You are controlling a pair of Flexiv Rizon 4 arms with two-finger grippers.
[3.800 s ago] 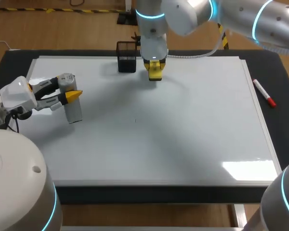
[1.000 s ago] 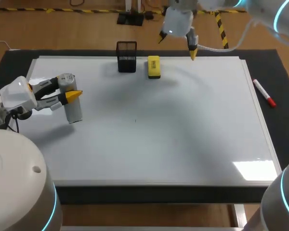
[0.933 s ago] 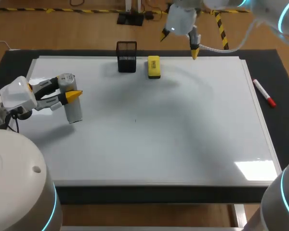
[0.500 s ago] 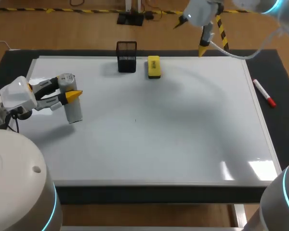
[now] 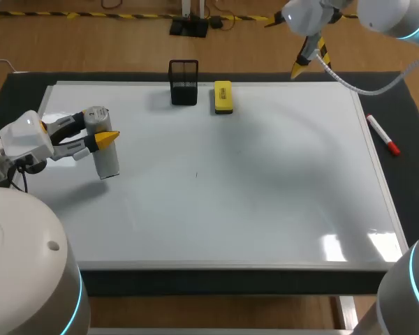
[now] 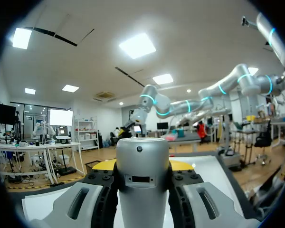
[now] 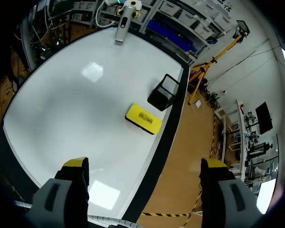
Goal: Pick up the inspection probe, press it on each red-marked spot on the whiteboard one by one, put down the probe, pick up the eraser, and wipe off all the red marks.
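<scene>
Head view: the left gripper (image 5: pixel 98 130) sits at the left side of the whiteboard (image 5: pixel 265 202), its jaws clamped from both sides on the upright silver inspection probe (image 5: pixel 108 160), whose lower end hangs above the board. The left wrist view agrees, with the probe's body filling the space between the fingers.

The right gripper (image 5: pixel 285 46) hangs high over the far edge, right of the middle. Its jaws are wide apart with nothing between them.

The yellow eraser (image 5: pixel 223 97) lies flat and free at the far edge, just right of a black mesh holder (image 5: pixel 184 82). A red marker (image 5: pixel 383 134) lies off the board's right edge.

No red marks show on the board. One tiny dark speck near the middle is too small to judge. I take the wiping as done, so the task is at its close. What remains calls for the left jaws to keep hold of the probe.
</scene>
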